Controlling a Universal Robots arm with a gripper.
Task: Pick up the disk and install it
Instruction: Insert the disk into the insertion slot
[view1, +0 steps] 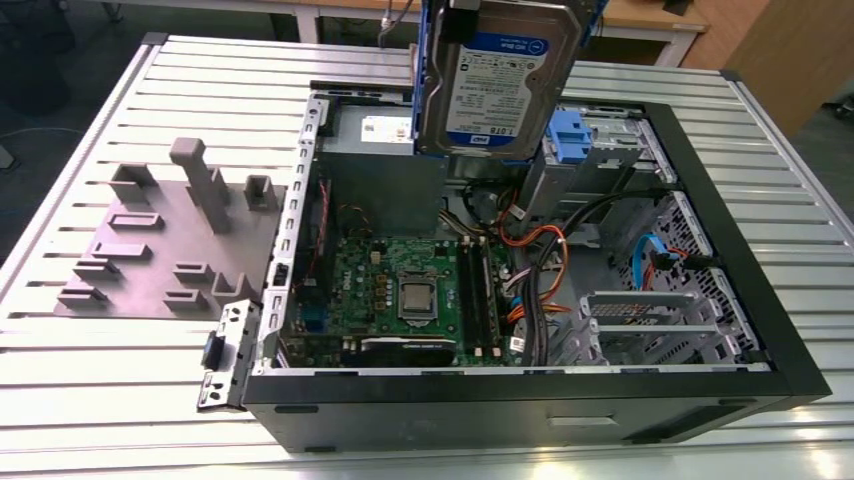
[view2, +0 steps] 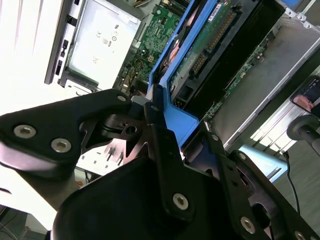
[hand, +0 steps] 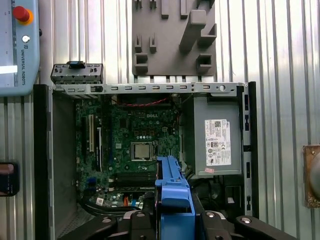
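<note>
The disk (view1: 501, 85), silver with a white-and-blue label and blue carrier rails, hangs upright above the far side of the open computer case (view1: 747, 250), over the power supply and drive bay area. My gripper (view2: 160, 125) is shut on its blue carrier from above. In the second wrist view the disk (view2: 215, 45) runs edge-on away from the black fingers (view2: 165, 150). The first wrist view looks down past the blue carrier (hand: 172, 192) and my gripper (hand: 172, 217) into the case.
Inside the case lie a green motherboard (view1: 400, 290), a grey power supply (hand: 215, 140), cable bundles (view1: 534, 260) and a blue-trimmed drive bay (view1: 571, 135). A grey fixture plate (view1: 160, 240) sits at the exterior view's left on the slatted table (view1: 80, 380).
</note>
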